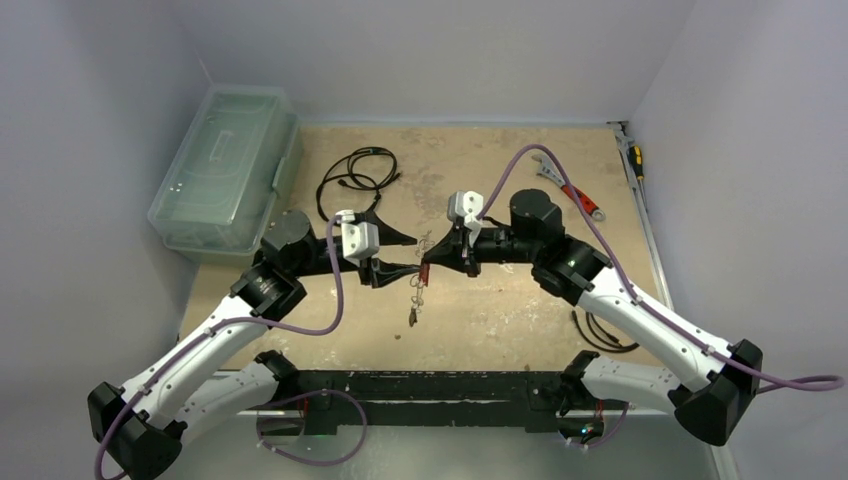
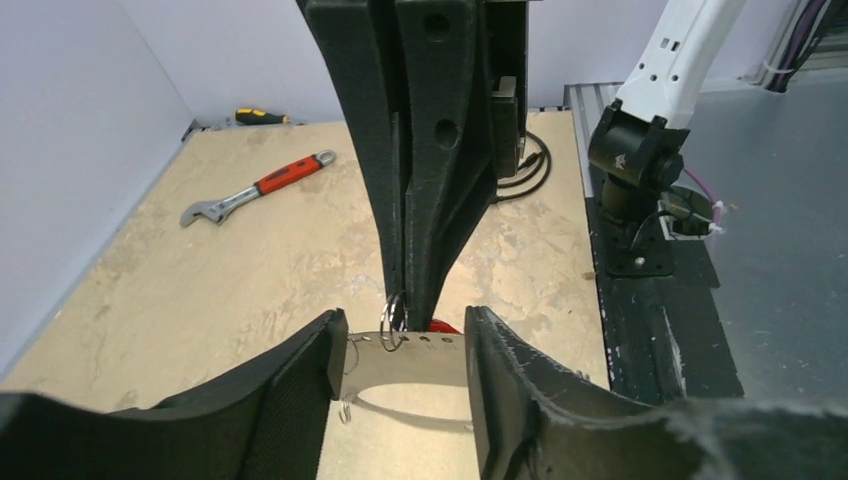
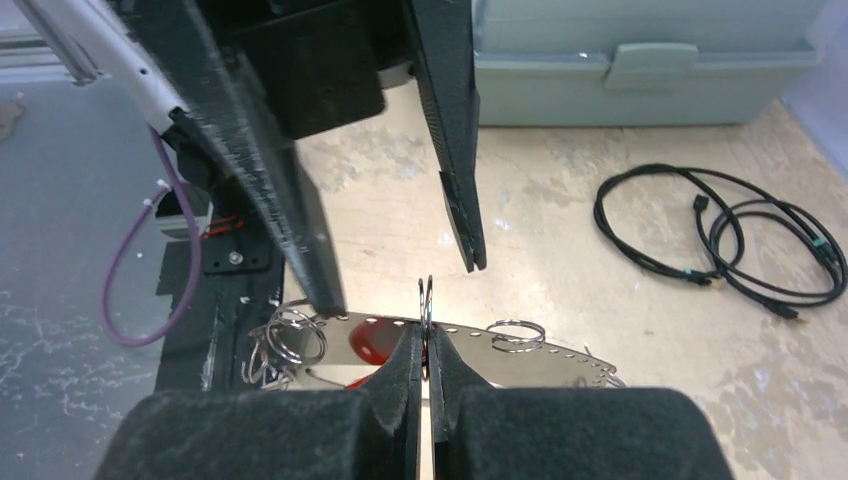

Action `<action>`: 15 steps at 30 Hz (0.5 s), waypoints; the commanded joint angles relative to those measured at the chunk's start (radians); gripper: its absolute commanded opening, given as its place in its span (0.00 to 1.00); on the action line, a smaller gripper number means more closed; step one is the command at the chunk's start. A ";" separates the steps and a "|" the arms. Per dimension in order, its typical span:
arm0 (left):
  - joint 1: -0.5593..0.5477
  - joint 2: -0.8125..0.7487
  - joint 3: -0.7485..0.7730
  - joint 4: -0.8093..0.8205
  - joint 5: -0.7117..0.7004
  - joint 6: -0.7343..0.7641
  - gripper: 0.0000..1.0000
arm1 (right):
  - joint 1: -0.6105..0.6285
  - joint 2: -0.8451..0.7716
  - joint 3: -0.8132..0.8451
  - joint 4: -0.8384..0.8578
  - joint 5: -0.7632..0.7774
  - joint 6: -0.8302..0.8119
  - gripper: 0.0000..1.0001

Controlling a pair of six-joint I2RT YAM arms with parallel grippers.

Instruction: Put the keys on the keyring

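The keyring (image 3: 560, 365) is a thin grey metal band with a row of holes, held above the table between both grippers; it also shows in the left wrist view (image 2: 420, 365). My left gripper (image 2: 405, 350) has its jaws partly apart and empty, with the band just beyond their tips. My right gripper (image 3: 425, 345) is shut on a small split ring (image 3: 425, 295) that stands at the band's holed edge. A red tag (image 3: 368, 342) lies just behind the right fingers. More split rings (image 3: 290, 335) hang at one end. Small keys (image 1: 412, 315) dangle below where the grippers meet (image 1: 420, 270).
A red-handled wrench (image 2: 262, 185) and a screwdriver (image 2: 262, 117) lie at the far right of the table. A coiled black cable (image 3: 720, 235) and a clear plastic box (image 1: 225, 170) are at the far left. Another cable (image 1: 600, 335) lies near the right arm's base.
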 commanded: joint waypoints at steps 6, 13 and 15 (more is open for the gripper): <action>-0.005 0.003 0.113 -0.185 -0.058 0.129 0.48 | 0.015 0.065 0.218 -0.274 0.148 -0.127 0.00; -0.005 0.029 0.134 -0.194 -0.057 0.137 0.44 | 0.104 0.185 0.381 -0.526 0.360 -0.193 0.00; -0.006 0.035 0.134 -0.202 -0.065 0.145 0.44 | 0.129 0.221 0.415 -0.576 0.426 -0.194 0.00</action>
